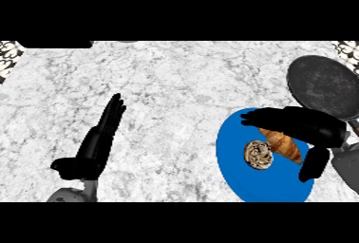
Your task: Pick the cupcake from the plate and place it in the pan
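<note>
A blue plate (245,182) lies at the lower right of the counter. On it sits the cupcake (258,154), round with a pale speckled top, and right beside it a brown croissant (286,146). My right hand (308,124) hovers over the plate's far right part, open, with its fingers stretched left above the croissant and its thumb (313,164) pointing down at the plate's right side. The cupcake lies just on the near side of the fingertips and is not touched. The dark grey round pan (324,83) stands behind the plate at the right edge. My left hand (98,140) rests open at the left.
The counter is pale marble (182,85). Patterned tiles show at the top corners (10,50). A dark object (56,44) sits at the counter's far left edge.
</note>
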Robot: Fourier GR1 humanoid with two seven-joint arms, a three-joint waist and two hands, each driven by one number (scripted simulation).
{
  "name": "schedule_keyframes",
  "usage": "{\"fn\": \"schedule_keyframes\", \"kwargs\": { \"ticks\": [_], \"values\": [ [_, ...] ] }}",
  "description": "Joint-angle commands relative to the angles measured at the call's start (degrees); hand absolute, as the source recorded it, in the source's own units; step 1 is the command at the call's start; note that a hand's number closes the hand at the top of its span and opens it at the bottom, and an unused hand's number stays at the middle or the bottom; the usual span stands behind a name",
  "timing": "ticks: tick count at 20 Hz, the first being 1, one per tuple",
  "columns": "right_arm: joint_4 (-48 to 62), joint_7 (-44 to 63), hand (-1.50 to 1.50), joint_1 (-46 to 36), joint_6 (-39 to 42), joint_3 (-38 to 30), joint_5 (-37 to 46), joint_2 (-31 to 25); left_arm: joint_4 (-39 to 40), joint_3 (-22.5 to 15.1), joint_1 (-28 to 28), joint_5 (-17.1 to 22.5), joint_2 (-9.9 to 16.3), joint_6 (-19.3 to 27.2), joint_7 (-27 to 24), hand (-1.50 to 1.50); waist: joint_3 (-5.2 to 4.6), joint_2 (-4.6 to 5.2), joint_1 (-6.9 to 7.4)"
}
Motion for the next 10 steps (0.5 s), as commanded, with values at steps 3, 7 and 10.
{"fn": "schedule_keyframes", "kwargs": {
  "ticks": [3,7,10],
  "values": [
    [0.98,1.22,-1.50,2.31,-0.65,1.35,8.78,5.25,-0.87,0.51,0.99,-1.44,-2.34,-0.34,-0.08,0.00,0.00,-0.01,-0.21],
    [2.71,-4.04,-1.50,2.23,2.00,-2.41,10.98,3.01,0.06,0.39,1.56,-4.40,-3.87,0.55,-1.23,0.00,0.00,-0.01,-0.28],
    [3.26,1.19,-1.50,3.24,-0.15,-0.85,14.23,10.10,1.41,3.56,-1.56,-2.49,-3.28,-1.90,0.78,0.00,0.00,0.04,-0.24]
  ]
}}
